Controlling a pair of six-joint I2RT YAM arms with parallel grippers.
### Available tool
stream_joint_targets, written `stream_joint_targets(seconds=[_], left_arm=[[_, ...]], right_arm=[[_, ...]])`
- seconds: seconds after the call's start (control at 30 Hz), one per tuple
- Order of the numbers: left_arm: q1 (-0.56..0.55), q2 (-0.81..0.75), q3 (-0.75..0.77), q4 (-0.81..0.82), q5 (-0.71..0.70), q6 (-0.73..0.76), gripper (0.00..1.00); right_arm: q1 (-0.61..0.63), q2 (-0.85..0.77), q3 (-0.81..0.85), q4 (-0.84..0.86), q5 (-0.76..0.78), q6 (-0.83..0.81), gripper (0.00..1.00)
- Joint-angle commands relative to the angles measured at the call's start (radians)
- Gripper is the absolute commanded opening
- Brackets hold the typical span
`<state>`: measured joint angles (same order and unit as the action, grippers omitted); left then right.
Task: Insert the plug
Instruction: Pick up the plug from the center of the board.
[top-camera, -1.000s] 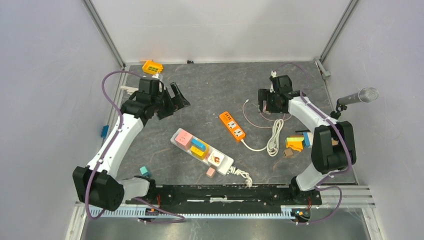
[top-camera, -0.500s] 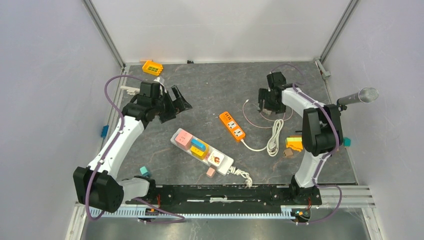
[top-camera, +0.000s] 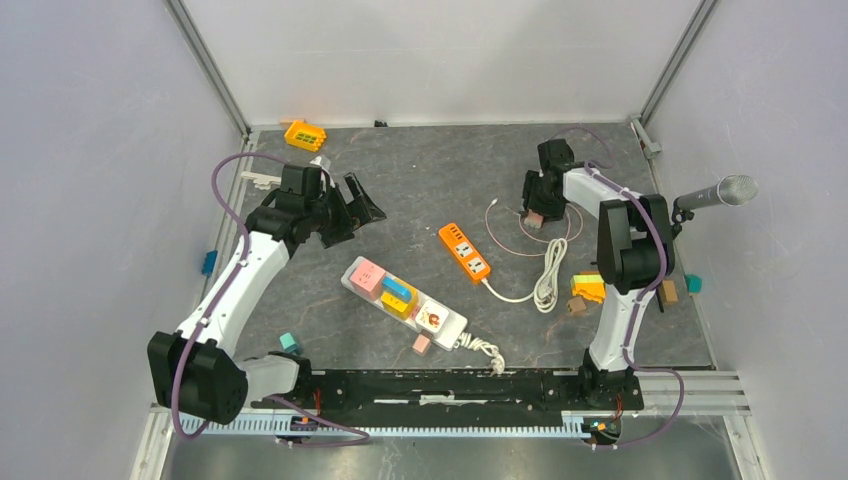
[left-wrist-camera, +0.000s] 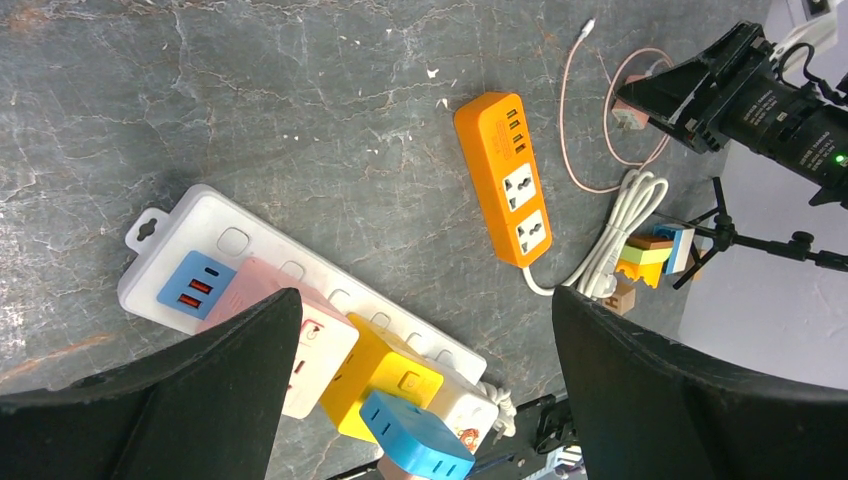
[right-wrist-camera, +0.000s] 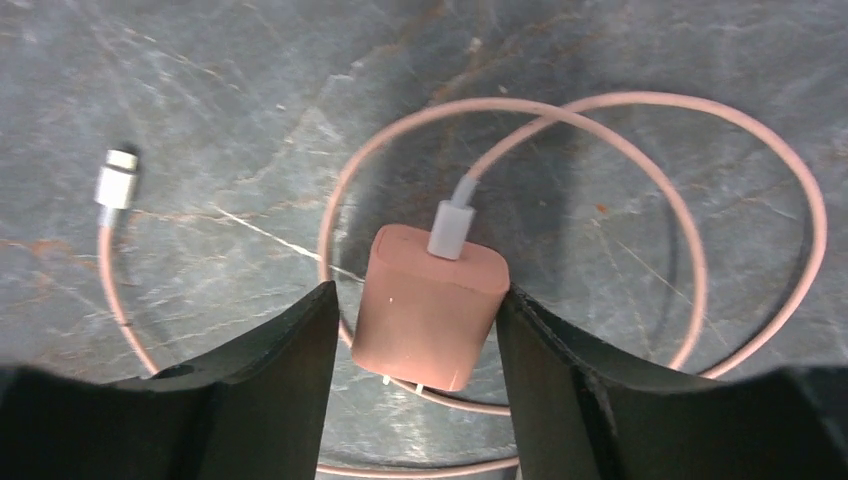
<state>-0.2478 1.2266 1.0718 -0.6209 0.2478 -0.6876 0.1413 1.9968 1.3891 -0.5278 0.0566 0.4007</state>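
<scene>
The plug (right-wrist-camera: 430, 305) is a pink charger block lying on the dark table, with a thin pink cable (right-wrist-camera: 680, 220) looped around it. My right gripper (right-wrist-camera: 415, 300) straddles the plug: its right finger touches the plug's side and a narrow gap shows at the left finger. From above, my right gripper (top-camera: 536, 208) is low over the plug (top-camera: 534, 216) at the back right. An orange power strip (top-camera: 465, 251) (left-wrist-camera: 505, 180) lies mid-table. My left gripper (top-camera: 360, 200) (left-wrist-camera: 425, 300) hangs open and empty above the white power strip (top-camera: 400, 300) (left-wrist-camera: 230, 240).
The white strip carries pink, yellow and blue adapters (left-wrist-camera: 415, 435). A coiled white cord (top-camera: 548, 275) runs from the orange strip. Coloured blocks (top-camera: 590, 285) lie right, a microphone (top-camera: 715, 193) stands far right, and an orange piece (top-camera: 305, 133) sits at the back left.
My right gripper has dropped onto the plug and its jaws have narrowed around it, while the right arm's elbow swung back. The left arm has barely shifted.
</scene>
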Motion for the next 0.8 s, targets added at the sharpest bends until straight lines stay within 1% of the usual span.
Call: stream_joint_targets(seconds=[0.0,0.03,0.17,0.3,0.33,0.43,0.5,0.67,0.77], left_arm=[[0.005,0.001,0.004,0.03,0.034,-0.007,1.0],[0.005,0.001,0.004,0.03,0.035,-0.007,1.0],[0.005,-0.008,0.003,0.045,0.052,-0.003,1.0],[0.005,-0.036,0.0,0.066,0.054,-0.001,1.0],[0.005,-0.043,-0.002,0.072,0.05,0.001,1.0],[0.005,-0.061,-0.007,0.091,0.04,-0.001,1.0],[0.006,-0.064,-0.005,0.093,0.039,-0.004,1.0],[0.005,-0.044,0.001,0.078,0.047,-0.052,1.0],[0.005,-0.035,-0.011,0.08,0.091,-0.085,1.0]], right_arm=[[0.0,0.035,0.047,0.051,-0.027,0.027,0.59],[0.001,0.043,0.053,0.054,-0.03,0.022,0.55],[0.001,0.069,0.081,0.026,0.014,-0.014,0.52],[0.002,0.047,0.062,0.026,0.038,-0.075,0.37],[0.004,0.035,0.055,0.026,0.04,-0.088,0.34],[0.017,-0.015,0.048,0.018,0.027,-0.153,0.31],[0.033,-0.056,0.048,0.015,-0.008,-0.2,0.28],[0.088,-0.153,0.035,-0.004,-0.166,-0.3,0.25],[0.14,-0.208,0.0,-0.009,-0.251,-0.349,0.22]])
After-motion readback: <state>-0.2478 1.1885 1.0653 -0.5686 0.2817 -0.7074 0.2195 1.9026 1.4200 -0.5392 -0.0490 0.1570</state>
